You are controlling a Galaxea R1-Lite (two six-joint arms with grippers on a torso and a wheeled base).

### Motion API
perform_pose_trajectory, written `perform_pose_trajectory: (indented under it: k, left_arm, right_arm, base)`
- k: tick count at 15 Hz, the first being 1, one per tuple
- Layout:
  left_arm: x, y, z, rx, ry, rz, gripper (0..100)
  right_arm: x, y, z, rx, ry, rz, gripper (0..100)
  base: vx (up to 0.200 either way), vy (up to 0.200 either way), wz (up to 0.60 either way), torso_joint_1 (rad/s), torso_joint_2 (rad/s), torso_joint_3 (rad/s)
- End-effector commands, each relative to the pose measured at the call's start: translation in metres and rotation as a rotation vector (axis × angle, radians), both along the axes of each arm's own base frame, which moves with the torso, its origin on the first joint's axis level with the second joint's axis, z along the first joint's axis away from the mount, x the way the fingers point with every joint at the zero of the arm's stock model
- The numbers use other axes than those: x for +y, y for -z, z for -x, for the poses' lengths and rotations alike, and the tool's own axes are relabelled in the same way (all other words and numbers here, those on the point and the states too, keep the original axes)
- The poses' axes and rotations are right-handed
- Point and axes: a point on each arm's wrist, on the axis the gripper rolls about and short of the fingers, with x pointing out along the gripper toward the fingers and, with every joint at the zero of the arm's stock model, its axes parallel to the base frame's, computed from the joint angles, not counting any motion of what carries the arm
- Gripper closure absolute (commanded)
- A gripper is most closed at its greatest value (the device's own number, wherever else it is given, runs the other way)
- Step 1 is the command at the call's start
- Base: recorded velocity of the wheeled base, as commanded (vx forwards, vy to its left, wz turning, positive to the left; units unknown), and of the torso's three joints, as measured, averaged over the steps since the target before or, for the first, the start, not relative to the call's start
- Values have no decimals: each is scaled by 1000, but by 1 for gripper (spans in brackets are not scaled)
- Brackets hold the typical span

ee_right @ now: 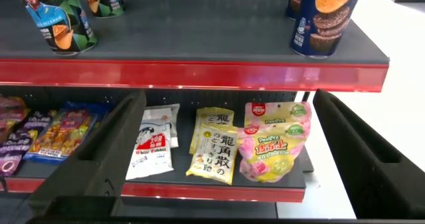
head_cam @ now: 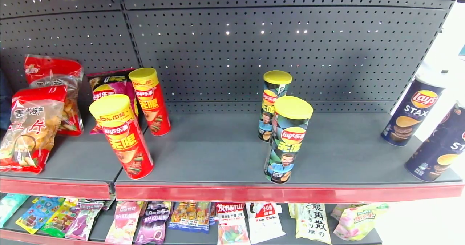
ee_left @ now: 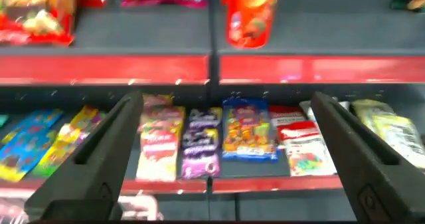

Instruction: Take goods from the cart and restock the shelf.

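Observation:
The grey shelf with a red front lip [head_cam: 254, 193] carries chip cans. Two red cans [head_cam: 123, 137] [head_cam: 150, 101] stand at the left, two green-and-black cans with yellow lids [head_cam: 288, 139] [head_cam: 275, 105] in the middle, and two dark blue cans [head_cam: 412, 108] [head_cam: 437, 148] at the right end. My left gripper [ee_left: 226, 101] is open and empty, below the shelf lip under the front red can [ee_left: 249, 14]. My right gripper [ee_right: 229, 98] is also open and empty, below the lip between a green can [ee_right: 56, 18] and a blue can [ee_right: 322, 18].
Red snack bags [head_cam: 31, 128] lean at the shelf's far left. The lower shelf holds a row of flat candy packets [head_cam: 232, 219], among them a yellow packet [ee_right: 216, 147] and a pink-green bag [ee_right: 272, 147]. Bare shelf board lies between the can groups [head_cam: 214, 154].

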Motion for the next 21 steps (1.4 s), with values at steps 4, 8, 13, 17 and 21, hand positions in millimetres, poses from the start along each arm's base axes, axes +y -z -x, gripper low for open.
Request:
perform_pose_trajectory:
  k: [4, 8, 13, 17, 21]
  left_arm:
    - [-6, 2, 0, 12, -108, 9, 0]
    - [-6, 2, -1, 17, -92, 1, 0]
    - [-5, 2, 0, 9, -35, -3, 0]
    - [-4, 3, 5, -48, 44, -16, 0]
    - [-4, 4, 7, -82, 18, -22, 0]
  right_arm:
    - [1, 0, 0, 6, -26, 0, 0]
    - [1, -1, 0, -4, -38, 6, 0]
    - [1, 0, 0, -4, -51, 7, 0]
    - [2, -9, 2, -45, -86, 20, 0]
    - [4, -145, -35, -86, -179, -121, 0]
  base:
    - [0, 0, 0, 0, 0, 0]
    - [0, 0, 0, 0, 0, 0]
    - [0, 0, 0, 0, 0, 0]
    - [0, 0, 0, 0, 0, 0]
    - [0, 0, 0, 0, 0, 0]
